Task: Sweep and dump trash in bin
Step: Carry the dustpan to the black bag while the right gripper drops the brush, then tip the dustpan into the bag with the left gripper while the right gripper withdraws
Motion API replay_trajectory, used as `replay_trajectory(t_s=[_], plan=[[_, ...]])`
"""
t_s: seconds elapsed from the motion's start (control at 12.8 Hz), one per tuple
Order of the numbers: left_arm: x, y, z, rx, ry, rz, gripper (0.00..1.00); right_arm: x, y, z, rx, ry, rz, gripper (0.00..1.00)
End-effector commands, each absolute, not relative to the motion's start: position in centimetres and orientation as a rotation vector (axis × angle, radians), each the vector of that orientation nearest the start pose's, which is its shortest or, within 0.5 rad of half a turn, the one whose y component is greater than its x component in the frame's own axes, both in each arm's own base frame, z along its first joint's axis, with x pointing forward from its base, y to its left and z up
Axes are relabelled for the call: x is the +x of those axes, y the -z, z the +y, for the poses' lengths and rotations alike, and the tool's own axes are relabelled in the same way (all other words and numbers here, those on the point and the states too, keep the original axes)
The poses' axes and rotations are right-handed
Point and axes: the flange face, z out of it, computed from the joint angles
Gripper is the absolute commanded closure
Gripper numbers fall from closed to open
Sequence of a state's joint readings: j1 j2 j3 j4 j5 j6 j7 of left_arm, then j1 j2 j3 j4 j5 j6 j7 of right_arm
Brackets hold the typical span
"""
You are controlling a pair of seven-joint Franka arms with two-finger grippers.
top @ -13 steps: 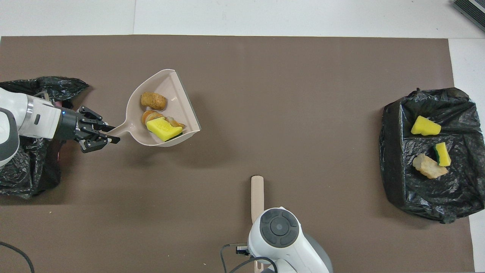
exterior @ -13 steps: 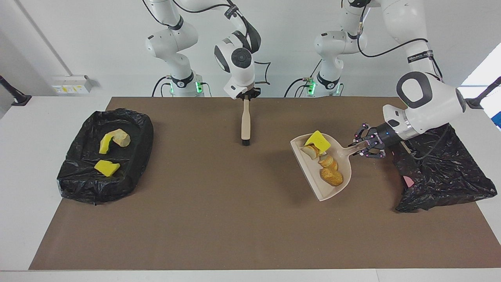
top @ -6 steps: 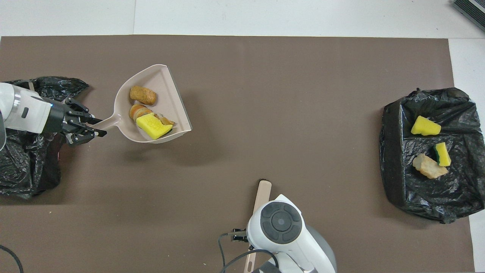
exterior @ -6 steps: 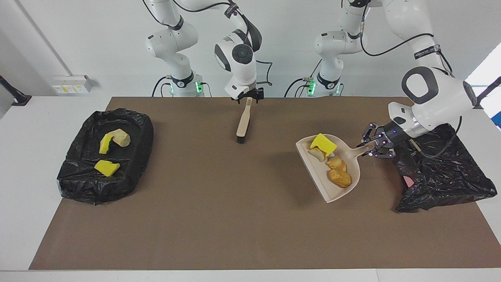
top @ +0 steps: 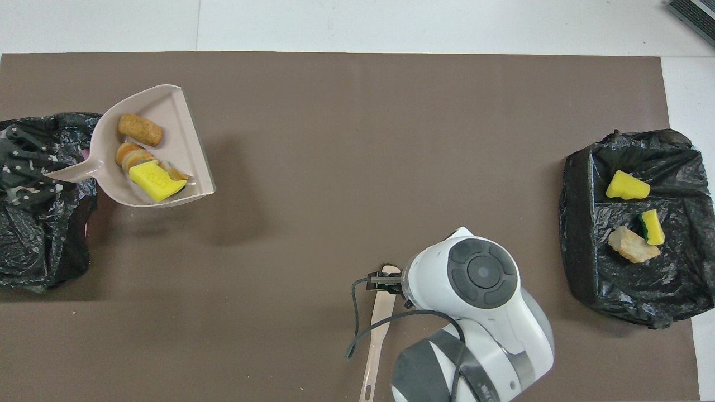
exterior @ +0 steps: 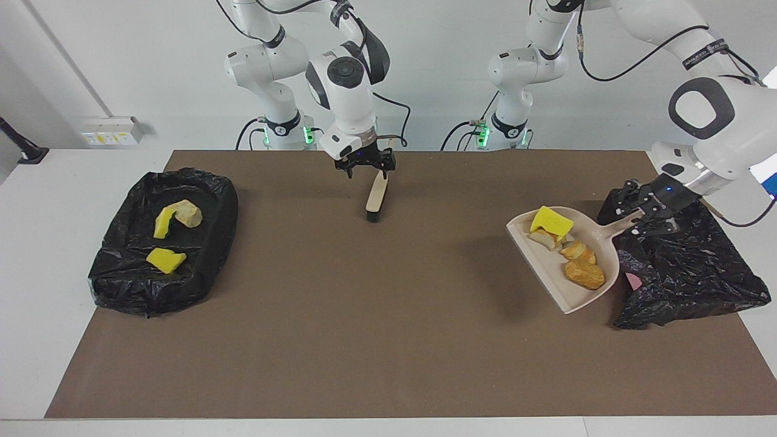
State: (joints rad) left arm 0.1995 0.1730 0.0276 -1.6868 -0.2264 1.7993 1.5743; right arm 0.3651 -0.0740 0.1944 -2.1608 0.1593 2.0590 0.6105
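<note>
A beige dustpan (exterior: 549,276) (top: 173,111) hangs a little above the mat, and my left gripper (exterior: 637,217) (top: 53,174) is shut on its handle. In the pan lie trash scraps: a yellow sponge chunk (exterior: 551,221) (top: 152,181), a pale lump (exterior: 542,238) and two orange-brown bread pieces (exterior: 584,274) (top: 139,129). The pan's handle end is over the edge of the black-bagged bin (exterior: 689,273) (top: 39,245) at the left arm's end. A beige brush (exterior: 376,195) (top: 377,329) lies on the mat. My right gripper (exterior: 366,165) (top: 385,282) hovers open over its head, holding nothing.
At the right arm's end sits a black-lined tray (exterior: 200,267) (top: 614,290) with two yellow sponge chunks (exterior: 165,260) (top: 627,186) and a pale lump (exterior: 188,213) (top: 631,245). A brown mat (exterior: 340,315) covers the table between the two black bags.
The right gripper opened and let go of the brush, which stayed lying on the mat. The left gripper carried the loaded dustpan toward the left arm's end, up to the bin.
</note>
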Motion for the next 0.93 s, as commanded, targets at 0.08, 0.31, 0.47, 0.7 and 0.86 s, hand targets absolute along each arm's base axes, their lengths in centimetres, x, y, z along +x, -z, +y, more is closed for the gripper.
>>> replay_trajectory(t_s=[0.08, 0.31, 0.47, 0.7, 0.86], plan=[[59.8, -50.7, 20.5, -2.424, 0.087, 2.148, 1.00, 46.7, -45.6, 24.8, -3.112, -0.029, 0.202, 0.00], [58.1, -52.2, 28.2, -2.259, 0.007, 2.223, 1.00, 50.0, -51.4, 18.5, -3.109, 0.022, 0.213, 0.00], [58.1, -54.0, 31.4, -2.152, -0.079, 2.200, 1.00, 51.7, -54.3, 13.8, -3.107, 0.042, 0.230, 0.00], [58.9, -56.3, 32.1, -2.019, -0.191, 2.111, 1.00, 53.4, -58.7, 6.9, -3.168, 0.125, 0.229, 0.00], [59.8, -57.3, 32.1, -1.879, -0.362, 2.036, 1.00, 53.3, -60.7, 2.1, -3.174, 0.101, 0.158, 0.00]])
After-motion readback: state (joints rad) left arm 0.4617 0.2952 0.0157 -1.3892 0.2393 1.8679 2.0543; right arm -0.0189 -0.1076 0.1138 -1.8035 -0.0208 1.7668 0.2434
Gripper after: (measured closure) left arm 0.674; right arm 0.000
